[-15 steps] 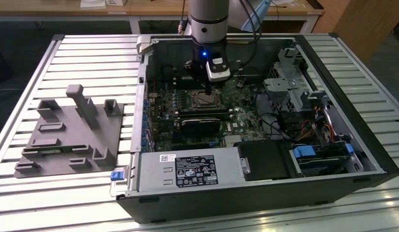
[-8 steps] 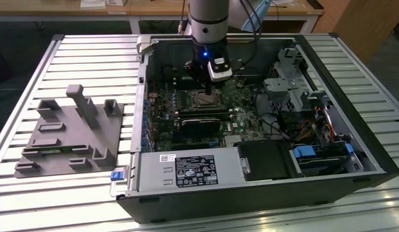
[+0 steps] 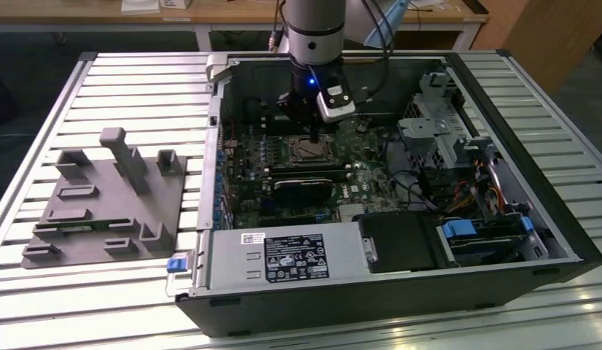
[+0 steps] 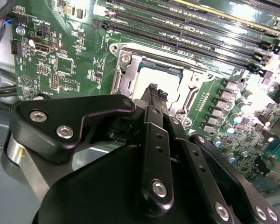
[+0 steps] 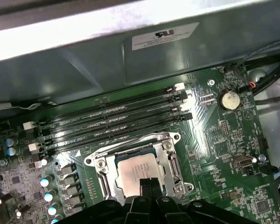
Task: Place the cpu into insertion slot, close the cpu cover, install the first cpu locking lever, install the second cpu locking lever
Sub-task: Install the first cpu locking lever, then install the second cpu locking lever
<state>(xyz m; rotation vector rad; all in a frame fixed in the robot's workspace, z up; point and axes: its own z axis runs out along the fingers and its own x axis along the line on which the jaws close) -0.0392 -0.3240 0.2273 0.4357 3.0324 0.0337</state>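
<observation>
The pincer (image 5: pixel 148 183), fingers pressed together and holding nothing, hangs just above the cpu (image 5: pixel 136 171) seated in the insertion slot (image 5: pixel 102 186). Treat the chip as light, rigid, fragile: grip edges only.

cpu (image 5: pixel 136 171) in insertion slot (image 5: pixel 101 164), under cpu cover (image 5: pixel 172 163)

above square silver-rimmed socket (image 5: pixel 139 173): lying closed | beside: four long black memory slots (image 5: pixel 112 122) crowding | beyond: grey steel case wall (image 5: pixel 130 65) standing close
</observation>
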